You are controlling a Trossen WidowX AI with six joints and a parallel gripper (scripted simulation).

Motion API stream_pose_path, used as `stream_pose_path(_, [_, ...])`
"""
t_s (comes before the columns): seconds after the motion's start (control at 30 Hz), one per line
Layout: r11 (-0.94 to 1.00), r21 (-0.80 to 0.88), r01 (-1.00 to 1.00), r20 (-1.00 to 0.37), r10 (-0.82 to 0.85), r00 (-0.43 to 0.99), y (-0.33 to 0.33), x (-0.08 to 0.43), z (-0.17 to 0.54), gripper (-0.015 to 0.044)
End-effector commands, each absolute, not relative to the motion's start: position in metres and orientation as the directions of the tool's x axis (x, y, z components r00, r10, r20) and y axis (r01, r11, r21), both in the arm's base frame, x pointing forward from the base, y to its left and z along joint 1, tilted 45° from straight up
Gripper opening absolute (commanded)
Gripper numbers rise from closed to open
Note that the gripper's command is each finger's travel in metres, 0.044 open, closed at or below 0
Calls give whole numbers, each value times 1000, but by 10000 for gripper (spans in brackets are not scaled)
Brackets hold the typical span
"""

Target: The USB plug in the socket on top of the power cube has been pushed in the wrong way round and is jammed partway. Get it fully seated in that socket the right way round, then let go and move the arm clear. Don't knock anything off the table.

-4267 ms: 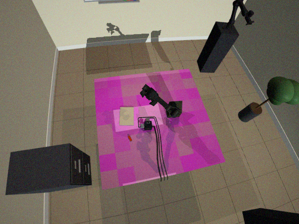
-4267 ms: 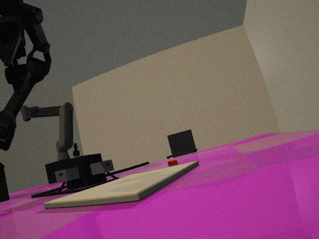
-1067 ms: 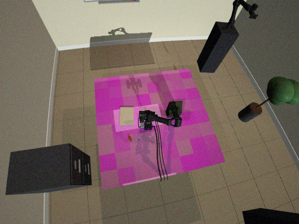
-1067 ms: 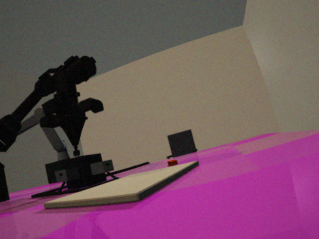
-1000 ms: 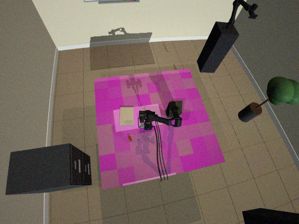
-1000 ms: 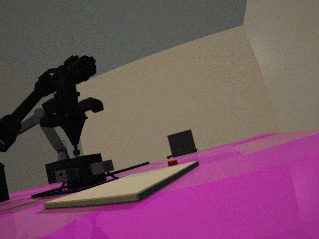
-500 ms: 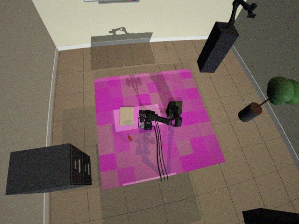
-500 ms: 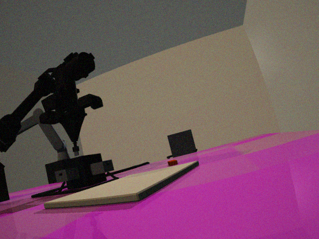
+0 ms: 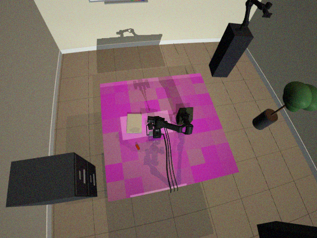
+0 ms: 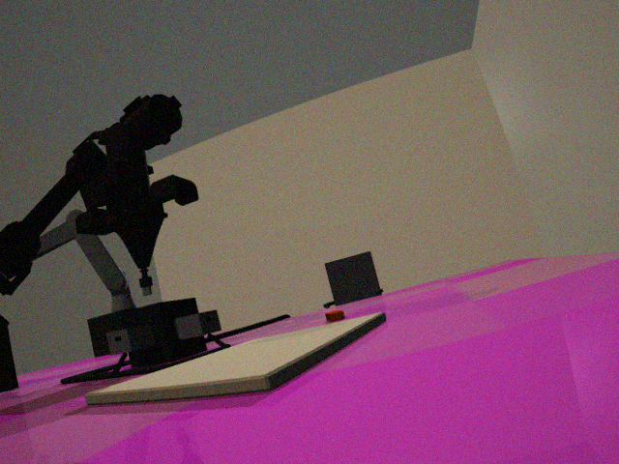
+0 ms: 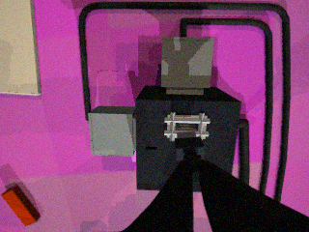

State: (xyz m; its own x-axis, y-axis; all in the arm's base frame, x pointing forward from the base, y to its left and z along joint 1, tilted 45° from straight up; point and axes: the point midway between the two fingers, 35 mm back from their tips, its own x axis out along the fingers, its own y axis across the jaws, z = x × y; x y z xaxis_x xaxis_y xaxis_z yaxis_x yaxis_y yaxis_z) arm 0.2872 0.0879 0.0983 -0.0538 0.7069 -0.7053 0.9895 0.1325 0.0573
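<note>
The USB plug (image 10: 145, 281) (image 11: 188, 142) is in my jaws (image 10: 144, 268), which are pinching it at its upper end. It hangs upright just beneath my tips, with its pale metal end showing above the power cube (image 10: 162, 332) (image 11: 159, 169), so I judge it is out of the socket (image 11: 186, 127). The extraction looks done, and the step in hand is getting it the right way round. I cannot tell from these views whether it has been turned yet

If it has not, my next move calls for a half turn about the upright axis, clear of the socket. If it has, I should centre it over the opening, match the long sides and press straight down. A slight tilt could jam it again, and a sideways push could shift the cube. Letting go comes only once it is fully seated

Counting outward from my pinch: one plug, one socket below me, one cube around that socket. Two grey blocks stand by the cube, one to the left of my jaws (image 9: 150, 133) (image 10: 187, 327) and one beyond them. Three dark cables (image 9: 168, 161) (image 11: 183, 6) run around and past me. Farther left are one cream board (image 9: 133, 123) (image 10: 215, 364) (image 11: 16, 48) and one orange block (image 9: 137, 147) (image 10: 335, 315) (image 11: 20, 205), both on the tabletop (image 10: 450, 399) (image 11: 63, 135)
</note>
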Motion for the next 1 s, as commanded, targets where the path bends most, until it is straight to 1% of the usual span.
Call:
stream_pose_path(0.0, [134,63,989,-708,705,-50,85,288,101,0])
stream_pose_path(0.4, [153,80,985,-706,706,-52,83,288,103,0])
stream_pose_path(0.63, [262,191,946,-706,707,-53,84,288,103,0])
stream_pose_path(0.97, [426,364,828,-705,707,-53,84,288,103,0])
